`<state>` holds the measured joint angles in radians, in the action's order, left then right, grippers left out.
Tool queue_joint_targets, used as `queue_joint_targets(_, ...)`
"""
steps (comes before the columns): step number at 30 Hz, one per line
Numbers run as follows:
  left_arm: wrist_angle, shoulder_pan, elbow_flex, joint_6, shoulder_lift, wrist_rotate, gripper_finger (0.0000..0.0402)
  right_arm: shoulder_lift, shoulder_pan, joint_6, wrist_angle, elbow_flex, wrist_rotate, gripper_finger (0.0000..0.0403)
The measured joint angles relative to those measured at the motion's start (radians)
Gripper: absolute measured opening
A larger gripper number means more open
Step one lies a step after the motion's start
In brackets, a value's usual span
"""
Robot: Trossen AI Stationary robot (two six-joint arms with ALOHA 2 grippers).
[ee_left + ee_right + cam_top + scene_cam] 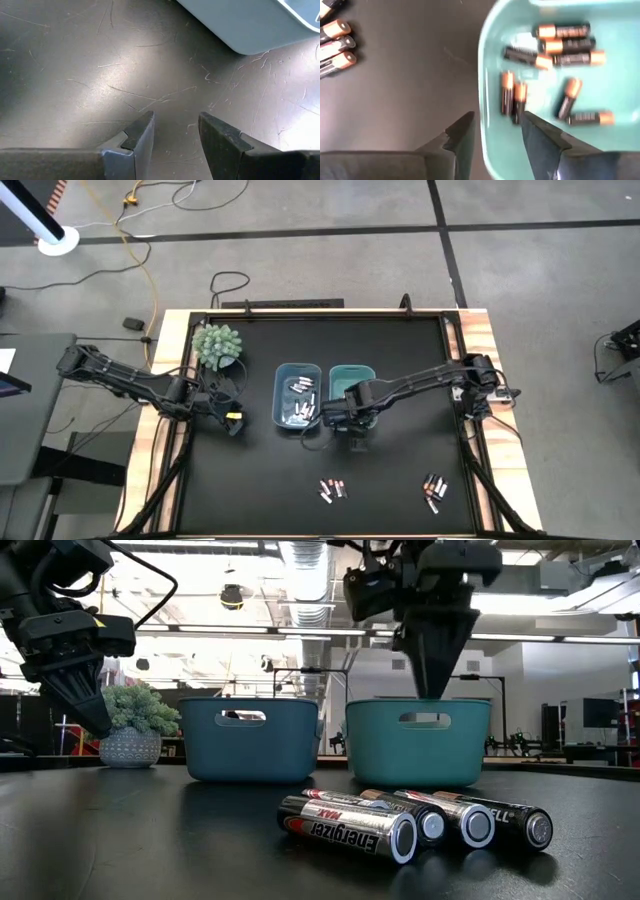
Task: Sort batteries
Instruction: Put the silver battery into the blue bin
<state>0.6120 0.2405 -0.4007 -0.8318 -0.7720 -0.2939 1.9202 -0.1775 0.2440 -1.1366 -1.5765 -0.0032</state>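
Two bins stand side by side mid-table: a blue one (298, 395) with silvery batteries (302, 408) and a teal one (352, 383) (560, 75) with several dark, copper-ended batteries (565, 45) lying on its floor. My right gripper (497, 130) (432, 670) hangs open above the teal bin's rim, pointing down, with nothing between its fingers. Loose batteries lie on the table near the front edge in two small groups (333, 489) (435, 490). My left gripper (175, 132) (232, 423) waits open over bare table left of the blue bin.
A small potted plant (217, 345) stands at the far left of the black table top. In the low view, several batteries (420, 820) lie close to the camera, in front of the bins. Bare table lies between the bins and the loose batteries.
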Motion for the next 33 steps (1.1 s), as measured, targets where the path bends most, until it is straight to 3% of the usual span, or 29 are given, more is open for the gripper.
queue_joint_targets(4,0.0,0.0,0.0,0.0,0.0,0.0,0.0148,-0.002,0.005,0.08,-0.103,-0.058,0.0,0.0181)
queue_joint_targets(11,-0.002,0.0,0.0,-0.001,0.0,0.0,0.0148,-0.094,-0.029,0.253,-0.117,-0.064,0.011,0.0162)
queue_joint_targets(15,-0.003,0.0,0.0,0.019,0.0,0.007,0.0148,-0.182,-0.074,0.407,-0.132,-0.064,0.115,0.0144)
queue_joint_targets(21,-0.108,0.018,0.0,0.141,0.0,0.169,0.0148,-0.309,-0.187,0.747,-0.217,-0.064,0.263,0.0124)
queue_joint_targets(25,-0.184,0.068,0.0,0.193,0.0,0.182,0.0148,-0.349,-0.305,1.047,-0.338,-0.064,0.368,0.0119)
queue_joint_targets(28,-0.218,0.108,0.0,0.197,0.0,0.182,0.0148,-0.347,-0.403,1.305,-0.435,-0.057,0.375,0.0118)
queue_joint_targets(33,-0.246,0.183,0.0,0.164,0.0,0.172,0.0148,-0.339,-0.554,1.65,-0.408,0.045,0.376,0.0118)
